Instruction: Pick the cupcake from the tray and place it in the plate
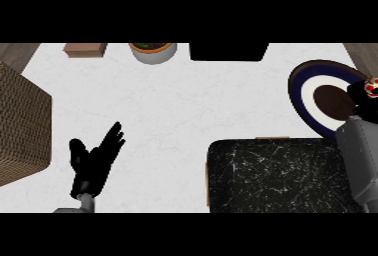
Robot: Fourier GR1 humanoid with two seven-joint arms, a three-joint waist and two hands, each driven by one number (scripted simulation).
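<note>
The cupcake point(372, 88), red and white on top, shows at the far right edge, over the right side of the round plate point(308, 82). That plate is dark blue with a white ring and a brown centre. My right hand point(359, 101) is curled round the cupcake and hides most of it; its grey forearm runs down the right edge. The black marbled tray point(273, 175) lies in front of the plate with nothing on it. My left hand point(94, 159) rests open at the lower left, fingers up, away from both.
A large wicker basket point(21, 125) fills the left edge. Along the back stand a small wooden block point(85, 49), a white pot with a plant point(153, 52) and a black box point(229, 51). White counter lies between the basket and the tray.
</note>
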